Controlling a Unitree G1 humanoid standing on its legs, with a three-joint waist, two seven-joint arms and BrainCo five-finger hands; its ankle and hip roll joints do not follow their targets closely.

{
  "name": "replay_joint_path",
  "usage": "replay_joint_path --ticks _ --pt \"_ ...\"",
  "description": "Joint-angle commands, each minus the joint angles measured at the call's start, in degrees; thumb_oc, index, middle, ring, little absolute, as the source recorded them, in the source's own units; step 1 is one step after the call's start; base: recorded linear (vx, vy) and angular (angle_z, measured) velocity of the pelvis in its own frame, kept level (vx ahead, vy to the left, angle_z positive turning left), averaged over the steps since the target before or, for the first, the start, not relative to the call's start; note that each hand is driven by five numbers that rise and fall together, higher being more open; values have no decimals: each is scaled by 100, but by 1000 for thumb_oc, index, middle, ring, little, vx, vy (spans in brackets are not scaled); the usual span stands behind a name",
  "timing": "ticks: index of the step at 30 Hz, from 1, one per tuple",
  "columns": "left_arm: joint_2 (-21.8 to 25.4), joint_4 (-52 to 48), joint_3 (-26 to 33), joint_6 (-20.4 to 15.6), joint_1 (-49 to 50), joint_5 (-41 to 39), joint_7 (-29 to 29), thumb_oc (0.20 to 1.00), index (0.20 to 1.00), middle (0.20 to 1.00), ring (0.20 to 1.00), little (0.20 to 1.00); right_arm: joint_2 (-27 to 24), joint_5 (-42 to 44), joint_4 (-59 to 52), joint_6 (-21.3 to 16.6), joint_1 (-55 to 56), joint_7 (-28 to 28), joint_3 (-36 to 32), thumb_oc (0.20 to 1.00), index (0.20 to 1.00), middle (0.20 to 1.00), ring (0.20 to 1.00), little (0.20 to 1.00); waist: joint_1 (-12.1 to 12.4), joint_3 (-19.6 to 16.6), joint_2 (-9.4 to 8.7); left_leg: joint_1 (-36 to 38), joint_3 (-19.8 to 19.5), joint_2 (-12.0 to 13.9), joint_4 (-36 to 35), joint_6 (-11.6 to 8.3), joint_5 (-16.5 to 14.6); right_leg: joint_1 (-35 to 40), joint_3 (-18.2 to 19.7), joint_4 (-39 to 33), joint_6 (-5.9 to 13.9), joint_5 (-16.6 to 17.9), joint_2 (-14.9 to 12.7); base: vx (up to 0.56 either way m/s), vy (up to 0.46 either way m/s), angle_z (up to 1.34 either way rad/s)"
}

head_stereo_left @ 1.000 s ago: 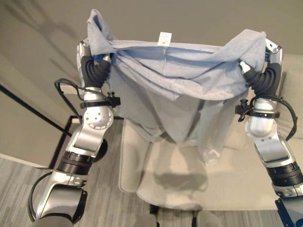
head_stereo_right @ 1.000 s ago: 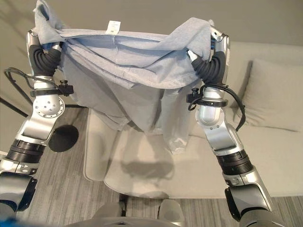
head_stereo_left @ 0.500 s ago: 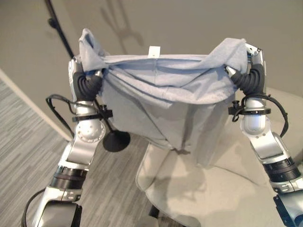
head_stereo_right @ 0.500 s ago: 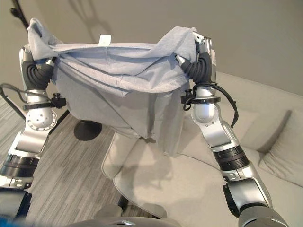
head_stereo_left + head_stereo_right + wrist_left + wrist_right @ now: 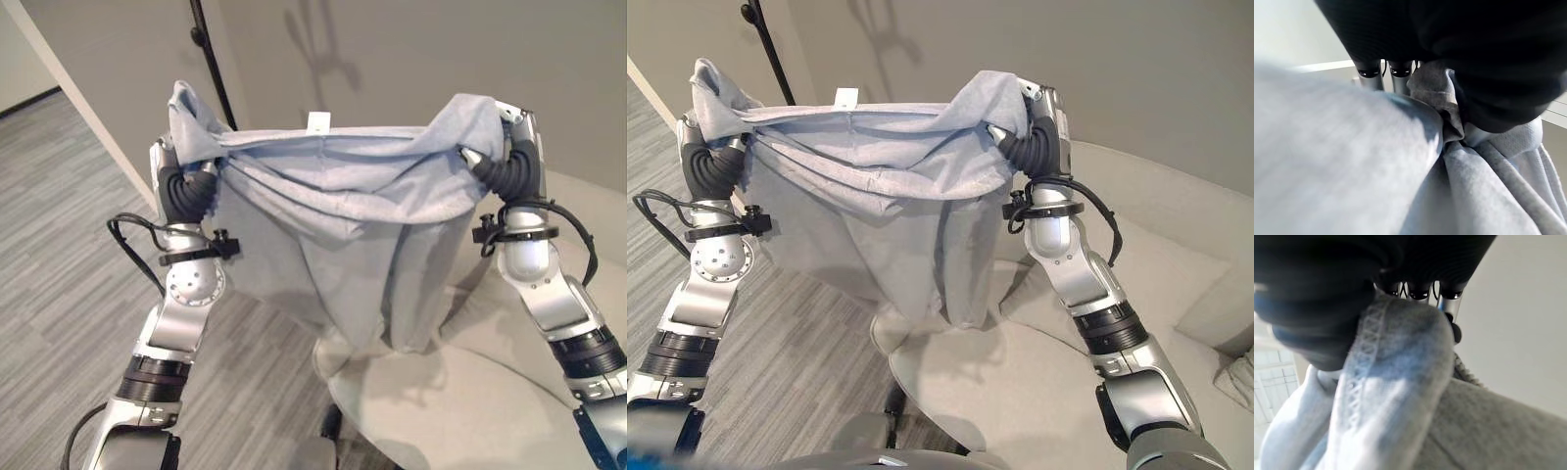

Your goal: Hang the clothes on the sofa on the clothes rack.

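A light blue-grey shirt point(image 5: 333, 186) hangs spread out in the air between my two raised hands, its white neck label at the top middle. My left hand point(image 5: 182, 186) is shut on one shoulder of the shirt point(image 5: 1488, 186), cloth bunched under its fingers point(image 5: 1371, 78). My right hand point(image 5: 510, 168) is shut on the other shoulder point(image 5: 1396, 382), fingers point(image 5: 1420, 290) curled over the hem. The black pole of the clothes rack point(image 5: 211, 69) rises behind the shirt, beyond my left hand. The shirt's lower edge hangs above the beige sofa point(image 5: 490, 392).
The sofa's back point(image 5: 1176, 245) and a cushion point(image 5: 1227, 311) lie to the right. Grey striped carpet point(image 5: 59, 245) covers the floor on the left. A plain wall point(image 5: 411, 49) stands behind the rack.
The whole view has swung left, so the camera has moved: the rack pole now shows higher and nearer the middle, the sofa sits further right. Both hands keep holding the shirt spread.
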Motion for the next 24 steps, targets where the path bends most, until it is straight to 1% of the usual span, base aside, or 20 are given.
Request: replay_joint_path --ticks 1,2,3,4,6,8,9,10,11,12,13,14,16,18,19,21,22,23,24 --pt "256 182 496 -53 83 -200 372 200 200 200 200 200 -314 -112 -22 23 138 -399 -793 200 200 200 200 200 -24 -613 308 547 -126 720 -1351 -136 167 -159 511 163 583 -459 -64 92 455 1" --pt "220 168 457 -72 86 -186 328 200 200 200 200 200 -304 -202 -61 44 287 -390 -955 200 200 200 200 200 -59 -668 410 586 -141 675 -1357 -243 210 -155 462 177 643 -426 -199 112 610 14" --pt "209 183 405 -72 77 -187 300 200 200 200 200 200 -287 -229 -88 54 391 -402 -1035 200 200 200 200 200 -84 -688 410 595 -139 601 -1346 -252 189 -170 419 190 684 -360 -321 104 601 29" --pt "238 202 352 -69 30 -177 257 200 200 200 200 200 -245 -265 -118 71 500 -409 -1131 200 200 200 200 200 -96 -721 348 609 -110 465 -1307 -210 139 -182 421 210 760 -289 -500 78 447 37" --pt "305 165 298 -43 -1 -147 180 200 200 200 200 200 -143 -342 -149 122 594 -428 -1231 200 200 200 200 200 -82 -758 240 672 -43 228 -1275 -67 -17 -250 430 316 846 -145 -806 87 409 37" --pt "352 152 281 -22 -26 -121 132 200 200 200 200 200 -21 -390 -142 152 621 -425 -1263 200 200 200 200 200 -87 -737 197 783 74 36 -1303 79 -129 -402 416 520 890 8 -1047 38 456 19" --pt "378 99 298 18 19 -86 65 200 200 200 200 200 89 -442 -136 169 606 -380 -1251 200 200 200 200 200 -51 -705 190 915 276 -74 -1345 185 -186 -575 243 827 856 63 -1213 -4 392 -11" --pt "379 90 307 23 27 -85 62 200 200 200 200 200 93 -445 -136 170 602 -379 -1247 200 200 200 200 200 -47 -701 186 919 287 -78 -1346 191 -186 -597 259 864 858 48 -1221 -19 292 -36" --pt "382 52 327 22 50 -50 31 200 200 200 200 200 132 -431 -116 176 614 -366 -1246 200 200 200 200 200 -39 -692 188 932 332 -94 -1354 219 -201 -636 221 987 818 -5 -1207 23 168 -50" --pt "371 40 304 35 63 -24 -10 200 200 200 200 200 157 -413 -102 181 684 -372 -1297 200 200 200 200 200 -83 -682 177 936 337 -150 -1359 248 -200 -669 301 1157 736 -75 -1052 49 211 -36" --pt "369 25 300 25 76 -20 -33 200 200 200 200 200 130 -437 -139 191 714 -341 -1317 200 200 200 200 200 -103 -683 177 961 316 -207 -1359 280 -218 -704 416 1241 706 -128 -924 116 218 -16" --pt "363 24 295 1 109 -6 -62 200 200 200 200 200 84 -467 -136 177 741 -342 -1350 200 200 200 200 200 -116 -690 169 1014 326 -286 -1359 311 -263 -674 494 1256 662 -297 -721 88 153 10" --pt "327 5 291 5 127 -5 -98 200 200 200 200 200 33 -469 -180 171 765 -341 -1395 200 200 200 200 200 -142 -694 149 1056 332 -411 -1359 369 -249 -735 560 1208 553 -413 -333 84 121 8" --pt "271 -10 277 20 136 -10 -123 200 200 200 200 200 -9 -439 -172 151 778 -347 -1415 200 200 200 200 200 -162 -673 117 1134 333 -515 -1359 402 -269 -781 569 1090 452 -458 54 95 61 7" --pt "231 -20 287 48 150 -6 -141 200 200 200 200 200 -40 -442 -183 137 781 -353 -1434 200 200 200 200 200 -200 -637 114 1217 317 -565 -1359 412 -289 -853 595 988 387 -421 279 88 32 24" --pt "171 -8 255 45 141 12 -173 200 200 200 200 200 -78 -474 -221 113 858 -378 -1467 200 200 200 200 200 -243 -607 100 1265 282 -641 -1359 424 -300 -753 664 770 362 -378 382 97 15 32" --pt "119 1 249 46 143 32 -174 200 200 200 200 200 -91 -500 -236 119 899 -383 -1486 200 200 200 200 200 -293 -587 117 1314 231 -655 -1359 422 -312 -766 817 721 371 -348 479 110 -23 22" --pt "93 -10 265 39 191 47 -205 200 200 200 200 200 -103 -509 -250 89 926 -365 -1501 200 200 200 200 200 -285 -605 114 1343 237 -647 -1359 415 -349 -696 828 591 388 -288 474 77 -43 22" --pt "61 -38 272 44 235 75 -252 200 200 200 200 200 -110 -494 -246 85 975 -353 -1534 200 200 200 200 200 -295 -615 109 1334 245 -664 -1359 412 -297 -642 841 435 374 -166 467 80 -56 16"
